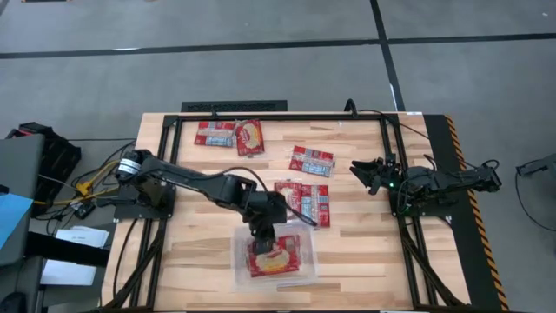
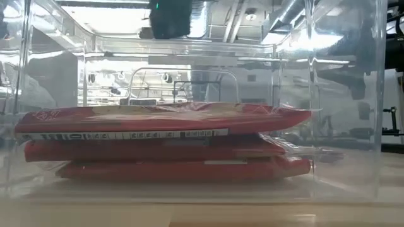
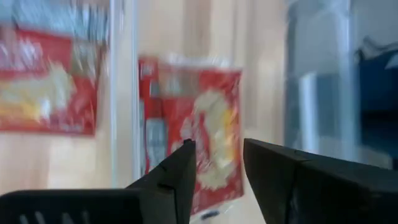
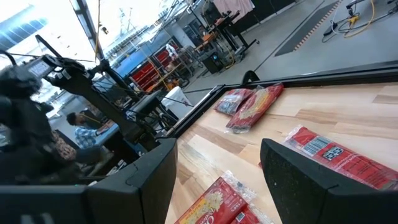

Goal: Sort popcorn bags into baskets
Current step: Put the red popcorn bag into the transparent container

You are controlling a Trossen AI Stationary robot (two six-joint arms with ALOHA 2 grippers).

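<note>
A clear plastic bin (image 1: 241,276) stands near the table's near edge, at its middle. Red popcorn bags lie flat in it, stacked; the low view shows three (image 2: 164,120), and the top one shows a yellow popcorn picture (image 1: 274,259). My left gripper (image 1: 263,233) hangs open and empty over the bin's far side; in the left wrist view its fingers (image 3: 217,162) stand above the top bag (image 3: 199,130). Several more bags lie on the table: two at the far left (image 1: 230,136), one (image 1: 311,161) right of the middle, two (image 1: 304,202) just beyond the bin. My right gripper (image 1: 365,174) waits open at the table's right.
A black frame (image 1: 234,106) runs along the table's far edge and down both sides. The arm bases stand at the left (image 1: 143,196) and right (image 1: 426,200) edges. Bare wood lies right of the bin (image 1: 365,252).
</note>
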